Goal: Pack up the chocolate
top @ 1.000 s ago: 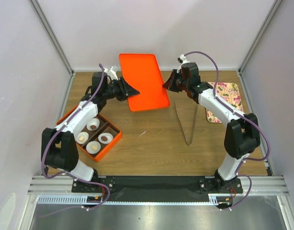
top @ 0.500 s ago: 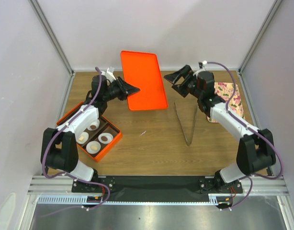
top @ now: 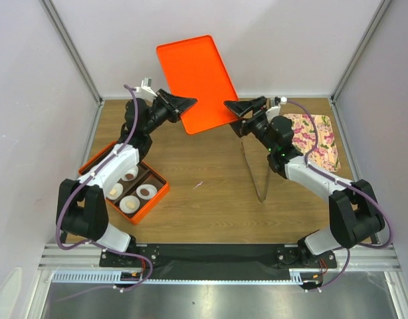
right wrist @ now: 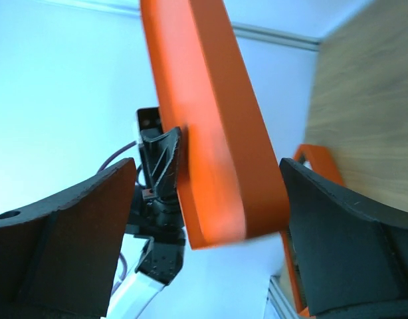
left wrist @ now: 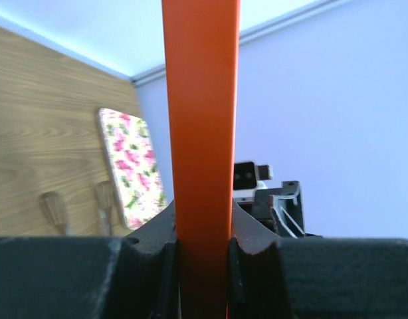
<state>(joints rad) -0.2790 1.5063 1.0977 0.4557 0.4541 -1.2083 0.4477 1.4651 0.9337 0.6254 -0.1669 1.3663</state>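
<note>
left gripper (top: 182,104) is pinching the orange lid (top: 194,73), holding it tilted above the table | right gripper (top: 234,110) is hovering, jaws spread, lid's corner between them | chocolate (top: 146,192) is sitting in paper cups (top: 129,203) inside the orange box (top: 154,203), left side

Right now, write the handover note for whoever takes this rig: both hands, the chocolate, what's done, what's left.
Left hand: shut on the orange lid at its edge, holding it raised and tilted.
Right hand: open, fingers astride the lid's lower right corner, not clamped.
Chocolate: in paper cups, in the orange box at the left.
Done: chocolate boxed; tongs lie on the table; none shows on the floral plate.
Left: probably close the lid onto the box.
</note>
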